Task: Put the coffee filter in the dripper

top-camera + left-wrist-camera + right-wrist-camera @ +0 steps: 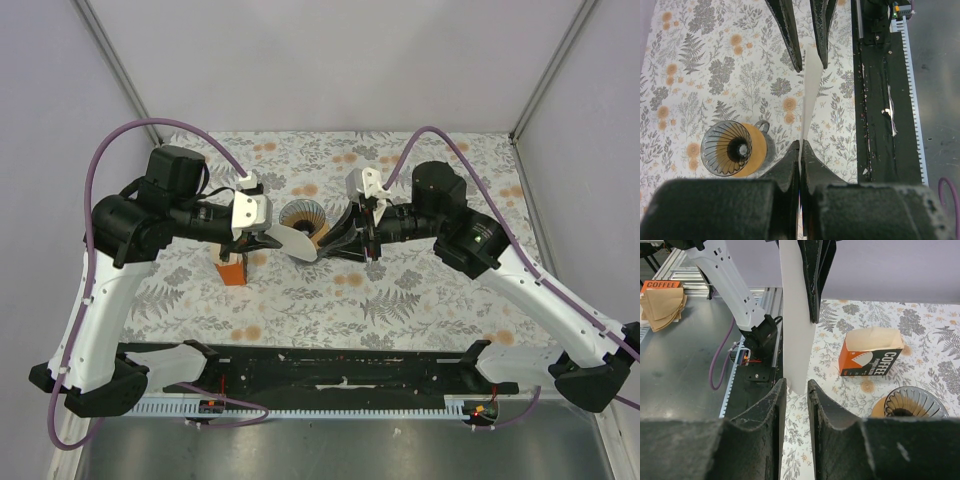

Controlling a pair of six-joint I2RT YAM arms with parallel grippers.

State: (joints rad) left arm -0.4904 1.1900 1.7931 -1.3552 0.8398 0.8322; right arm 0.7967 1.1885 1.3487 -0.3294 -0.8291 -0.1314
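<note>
Top external view showed both arms bent inward over the middle of the floral surface (420, 300). The left end effector (272, 238) and the right end effector (335, 238) faced each other with the coffee filter (298, 243) between them. The filter was held in the air just on the near side of the dripper (303, 213). From above it read as a white fan shape overlapping the dripper's near rim, and the stance of either set of fingers could not be made out there.

The left wrist view settled the left side: its fingers were pressed together, pinching one edge of the filter. The paper appeared edge-on as a thin white strip running away to the right arm's fingers. Those two stood apart, straddling the far edge, with a gap showing on one side of the paper. The dripper stood on the surface off to one side, clear of the paper.

The right wrist view gave the same spread from its own end, the strip's lower end sitting between the parted fingers. Here an open-topped orange box (870, 360) lettered COFFEE showed near the dripper, and a stack of brown filters (662, 302) on the grey metal table (680, 365) beyond the surface
</note>
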